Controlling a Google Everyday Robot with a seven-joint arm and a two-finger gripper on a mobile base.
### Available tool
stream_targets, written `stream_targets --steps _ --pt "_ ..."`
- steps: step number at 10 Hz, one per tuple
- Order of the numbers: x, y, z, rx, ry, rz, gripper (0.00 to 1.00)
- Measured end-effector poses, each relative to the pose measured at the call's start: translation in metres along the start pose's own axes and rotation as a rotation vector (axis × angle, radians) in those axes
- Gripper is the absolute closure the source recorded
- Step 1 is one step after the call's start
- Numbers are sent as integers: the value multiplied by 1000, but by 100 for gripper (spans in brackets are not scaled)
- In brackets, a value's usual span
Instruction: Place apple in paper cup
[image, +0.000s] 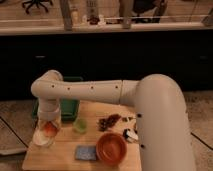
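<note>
The white paper cup (42, 140) stands at the left edge of the wooden table (65, 159). The reddish-orange apple (49, 128) shows at the cup's mouth, right under the end of my arm; I cannot tell whether it rests in the cup or is held just above it. My gripper (48, 125) hangs straight down over the cup, at the end of the white arm that reaches in from the right, and is mostly hidden by the wrist.
A small translucent green cup (80, 125) stands right of the white cup. A dark grape-like cluster (108, 121), an orange bowl (111, 147), a blue sponge (86, 152) and a small black-and-white object (131, 135) lie further right. A green bin (71, 106) is behind.
</note>
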Motion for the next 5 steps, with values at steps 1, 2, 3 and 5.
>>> stream_targets --steps 1,2,3,5 --pt "0 -4 -1 12 -3 -27 100" --pt "1 -9 -1 20 -7 -54 100" --pt "0 -14 1 24 -14 -76 100" --pt "1 -23 4 27 -29 -112 100"
